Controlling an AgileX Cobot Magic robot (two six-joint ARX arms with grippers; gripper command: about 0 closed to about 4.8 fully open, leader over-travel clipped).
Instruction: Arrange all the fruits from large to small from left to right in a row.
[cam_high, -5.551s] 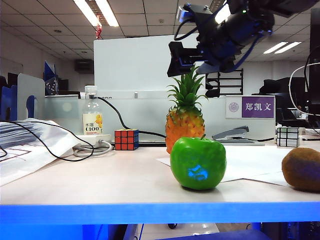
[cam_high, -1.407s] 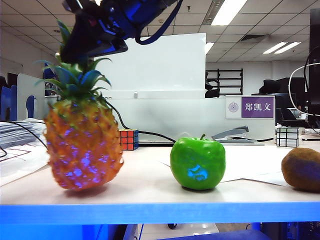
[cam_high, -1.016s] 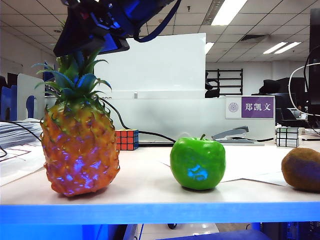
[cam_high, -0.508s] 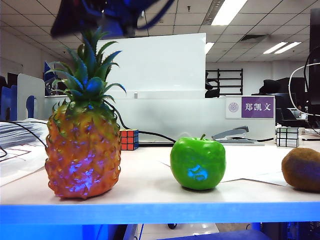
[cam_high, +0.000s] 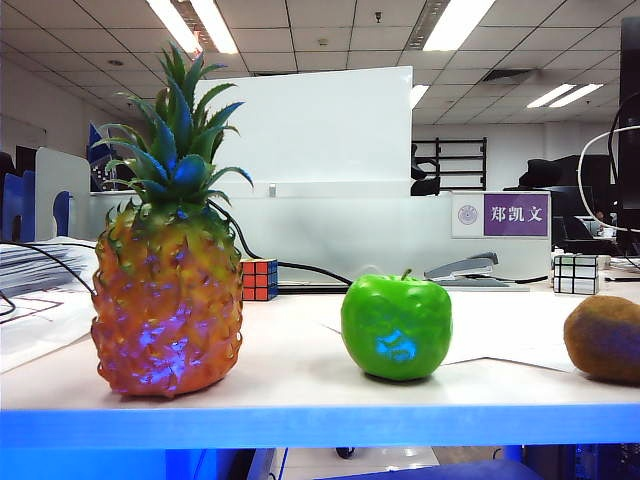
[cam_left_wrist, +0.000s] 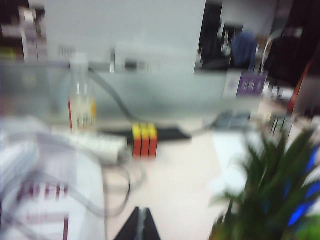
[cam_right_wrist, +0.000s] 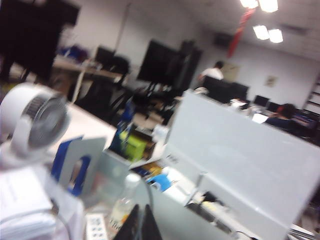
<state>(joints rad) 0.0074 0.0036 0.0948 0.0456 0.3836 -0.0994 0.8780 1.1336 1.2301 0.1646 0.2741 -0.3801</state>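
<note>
Three fruits stand in a row along the table's front in the exterior view. The orange-yellow pineapple (cam_high: 165, 290) is upright at the left, the green apple (cam_high: 396, 325) in the middle, the brown kiwi (cam_high: 603, 338) at the right edge. Neither gripper shows in that view. My left gripper (cam_left_wrist: 142, 226) is shut and empty, low over the table beside the pineapple's green crown (cam_left_wrist: 270, 195). My right gripper (cam_right_wrist: 141, 222) is shut on nothing, raised and facing the desk's back partition.
A coloured Rubik's cube (cam_high: 259, 279) sits behind the pineapple, a black-and-white cube (cam_high: 575, 272) and a stapler (cam_high: 468, 268) at the back right. Papers and cables (cam_high: 40, 290) cover the left. A drink bottle (cam_left_wrist: 81, 102) and a power strip (cam_left_wrist: 95, 143) stand near the partition.
My right gripper let go of the pineapple's crown and rose out of the exterior view. The pineapple settled upright at the left. Apple and kiwi have not moved.
</note>
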